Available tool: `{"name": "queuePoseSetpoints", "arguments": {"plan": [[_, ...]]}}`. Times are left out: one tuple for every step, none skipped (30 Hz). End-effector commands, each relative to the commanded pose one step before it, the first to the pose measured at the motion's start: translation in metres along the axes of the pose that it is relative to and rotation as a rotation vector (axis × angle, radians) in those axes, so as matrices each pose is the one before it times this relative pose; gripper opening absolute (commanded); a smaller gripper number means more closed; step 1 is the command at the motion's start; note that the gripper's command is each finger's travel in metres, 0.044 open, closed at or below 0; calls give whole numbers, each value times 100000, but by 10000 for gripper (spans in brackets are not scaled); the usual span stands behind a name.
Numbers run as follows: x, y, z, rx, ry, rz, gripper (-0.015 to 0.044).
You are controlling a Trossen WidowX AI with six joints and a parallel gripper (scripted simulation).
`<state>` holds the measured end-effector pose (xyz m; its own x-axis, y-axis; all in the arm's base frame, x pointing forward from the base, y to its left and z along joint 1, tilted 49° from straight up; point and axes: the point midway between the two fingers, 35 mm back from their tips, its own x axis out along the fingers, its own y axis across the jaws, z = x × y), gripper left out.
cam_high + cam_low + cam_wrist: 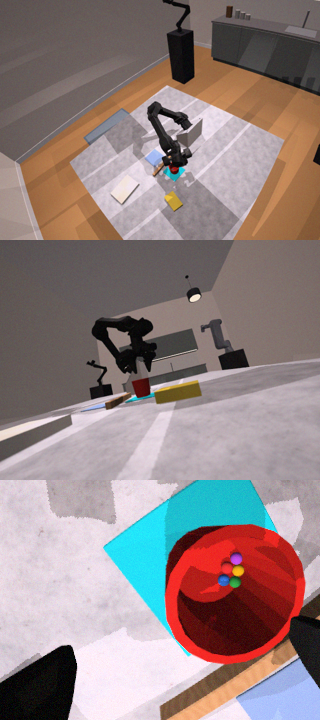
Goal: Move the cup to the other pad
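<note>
The red cup (174, 169) (141, 388) (235, 610) stands upright on the cyan pad (174, 178) (131, 399) (134, 555). Several marbles, among them a purple one (236, 558) and a green one (235, 582), lie inside the cup. The blue pad (153, 156) (93, 407) (292, 695) lies bare on the other side of a wooden bar. My gripper (142, 372) (186, 642) is open and empty above the cup, its fingertips clear of the rim in the exterior view. In the top view the arm hides the fingertips.
The wooden bar (156, 172) (118, 401) (200, 706) lies between the two pads. A yellow block (173, 202) (178, 392) lies in front of the cyan pad. A cream board (124, 189) (38, 433) lies to the left, and a grey upright panel (195, 132) stands behind the cup.
</note>
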<state>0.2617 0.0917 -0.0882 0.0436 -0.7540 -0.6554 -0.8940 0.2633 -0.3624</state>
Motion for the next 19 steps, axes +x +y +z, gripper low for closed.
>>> {"name": "queuePoseSetpoints", "arguments": {"plan": [[-1892,-121,198,911,-1588,-256,440],[-527,14,-10,56,-70,27,440],[-529,21,-13,57,-62,25,440],[-529,26,-17,58,-53,23,440],[-528,30,-19,60,-45,21,440],[-420,27,-17,49,-30,15,440],[-373,27,-12,44,-23,12,440],[-288,24,0,35,-15,9,440],[-180,20,14,22,-9,5,440],[-46,12,21,6,-4,2,440],[-11,8,26,2,-2,1,440],[396,24,45,-741,85,-554,440],[0,0,0,0,0,0,440],[0,0,0,0,0,0,440],[0,0,0,0,0,0,440],[0,0,0,0,0,0,440],[0,0,0,0,0,0,440],[0,0,0,0,0,0,440],[0,0,0,0,0,0,440]]}}
